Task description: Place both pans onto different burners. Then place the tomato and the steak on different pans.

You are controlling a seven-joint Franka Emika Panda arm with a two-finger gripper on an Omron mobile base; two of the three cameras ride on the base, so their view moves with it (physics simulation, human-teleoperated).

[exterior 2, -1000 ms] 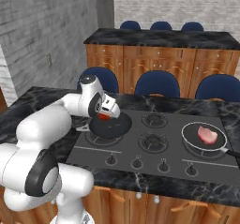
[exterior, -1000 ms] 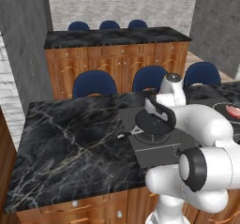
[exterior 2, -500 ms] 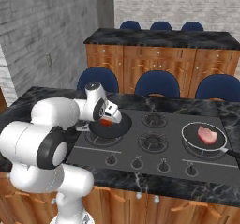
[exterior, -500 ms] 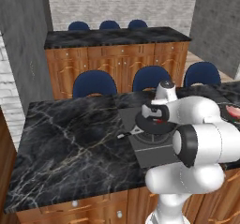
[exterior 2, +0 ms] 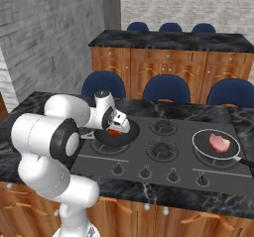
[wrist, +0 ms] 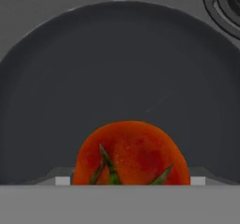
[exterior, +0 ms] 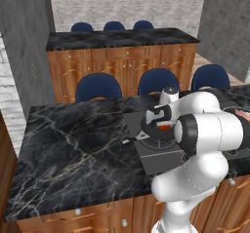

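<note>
The tomato (wrist: 133, 155) hangs just over the floor of the flat black skillet (wrist: 117, 68), and my gripper (exterior 2: 113, 127) is shut on its sides. From the right base view the tomato (exterior 2: 113, 132) is a red spot under the hand, inside the skillet (exterior 2: 126, 138) on the front left burner. The left base view has the skillet (exterior: 150, 129) partly hidden by my arm, its thin handle pointing left. On the right burner the grey pan (exterior 2: 198, 144) carries the steak (exterior 2: 219, 143).
The dark cooktop (exterior 2: 149, 167) has free burners at the middle (exterior 2: 161, 150) and back (exterior 2: 163, 127), and knobs (exterior 2: 145, 172) along its front. Black marble counter (exterior: 73, 144) spreads to the left. Blue chairs (exterior 2: 166, 88) stand behind the island.
The hand has carried the tomato a little right and down, deeper into the skillet. The elbow has swung up and over. The steak and both pans have stayed put.
</note>
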